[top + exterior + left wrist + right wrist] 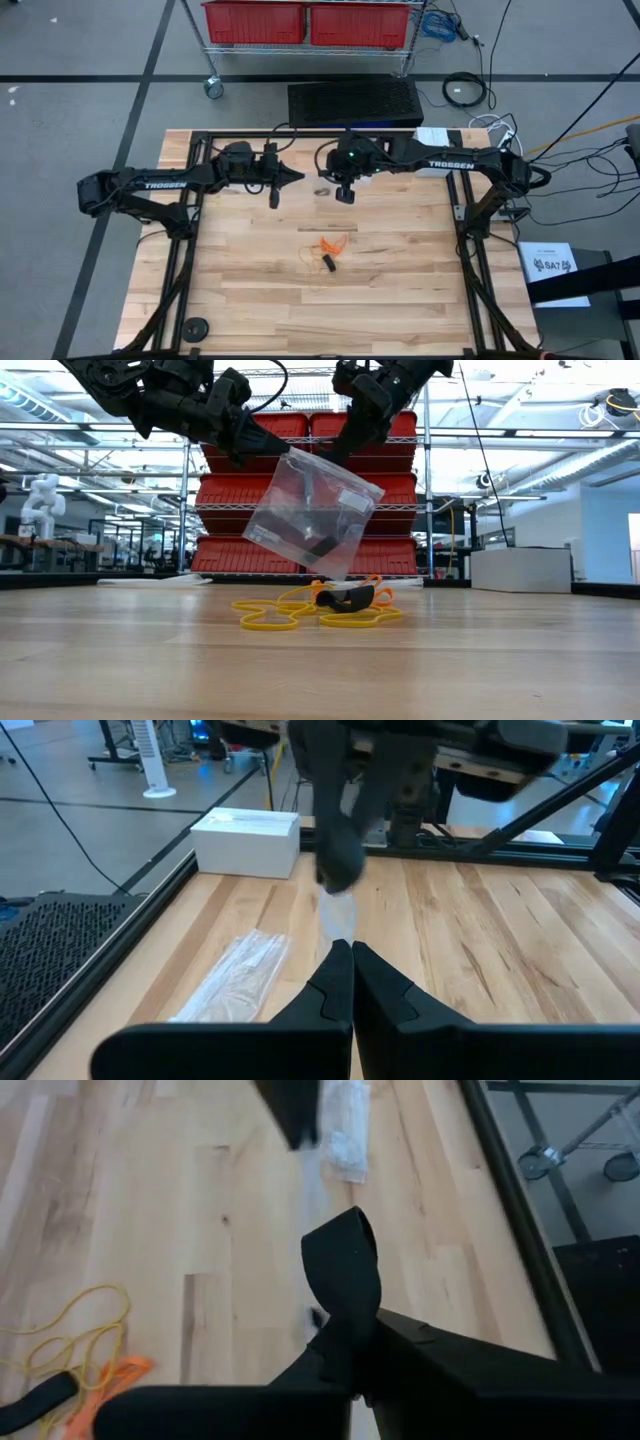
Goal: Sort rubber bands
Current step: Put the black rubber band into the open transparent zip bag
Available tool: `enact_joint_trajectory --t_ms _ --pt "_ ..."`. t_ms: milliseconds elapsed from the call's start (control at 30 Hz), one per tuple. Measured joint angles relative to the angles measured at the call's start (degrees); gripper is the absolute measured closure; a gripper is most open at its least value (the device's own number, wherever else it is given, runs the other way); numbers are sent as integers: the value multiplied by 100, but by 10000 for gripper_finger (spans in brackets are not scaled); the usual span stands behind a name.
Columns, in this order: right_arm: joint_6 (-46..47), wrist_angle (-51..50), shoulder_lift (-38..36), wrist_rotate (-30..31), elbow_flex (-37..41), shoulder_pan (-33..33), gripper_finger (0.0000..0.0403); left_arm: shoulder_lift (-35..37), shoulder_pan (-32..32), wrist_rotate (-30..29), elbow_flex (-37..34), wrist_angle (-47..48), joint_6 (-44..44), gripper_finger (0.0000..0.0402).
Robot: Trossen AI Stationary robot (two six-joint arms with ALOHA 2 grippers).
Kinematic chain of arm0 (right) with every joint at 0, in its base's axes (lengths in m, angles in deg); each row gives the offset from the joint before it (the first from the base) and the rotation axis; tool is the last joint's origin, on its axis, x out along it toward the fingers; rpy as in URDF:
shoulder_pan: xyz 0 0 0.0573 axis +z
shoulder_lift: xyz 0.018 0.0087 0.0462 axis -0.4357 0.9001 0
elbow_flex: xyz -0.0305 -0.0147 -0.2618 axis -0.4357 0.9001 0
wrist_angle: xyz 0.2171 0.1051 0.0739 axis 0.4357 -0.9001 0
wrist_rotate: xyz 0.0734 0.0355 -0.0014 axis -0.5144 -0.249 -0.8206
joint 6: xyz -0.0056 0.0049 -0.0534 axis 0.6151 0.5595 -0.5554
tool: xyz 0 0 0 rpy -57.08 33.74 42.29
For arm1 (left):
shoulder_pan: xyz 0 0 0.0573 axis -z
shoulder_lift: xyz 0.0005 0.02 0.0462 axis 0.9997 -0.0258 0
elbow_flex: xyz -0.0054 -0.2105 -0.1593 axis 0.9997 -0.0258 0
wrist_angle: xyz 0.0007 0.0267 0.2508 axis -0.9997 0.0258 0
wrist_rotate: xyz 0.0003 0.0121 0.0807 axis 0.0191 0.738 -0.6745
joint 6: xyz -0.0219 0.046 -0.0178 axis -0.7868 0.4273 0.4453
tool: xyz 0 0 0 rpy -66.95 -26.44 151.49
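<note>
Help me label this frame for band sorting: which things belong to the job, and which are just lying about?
Job:
rubber bands, piled mid-table
clear bag, held up by the left gripper
left gripper, shut on the bag
right gripper, shut on a black band

Lying about:
spare bags
white box
black disc
red bins

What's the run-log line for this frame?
left tool: shut on clear bag, lifted | right tool: shut on black band | rubber bands: piled on table
</note>
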Motion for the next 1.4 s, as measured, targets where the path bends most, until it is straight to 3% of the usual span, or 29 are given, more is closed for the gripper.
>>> enact_joint_trajectory --t_ms 533,833,1000,1267,1400 --pt "187 -1 351 -1 2 5 403 1 0 -43 0 4 -4 401" --pt "268 138 620 -723 2 -70 399 0 0 -50 0 2 -39 401" --pt "321 294 816 -883 2 -70 359 0 0 -56 0 2 -41 401" --pt "370 507 818 -884 2 -129 258 -3 0 -58 0 9 -90 389" --pt "445 665 737 -872 -56 -182 234 -69 36 -58 -1 -19 -57 385"
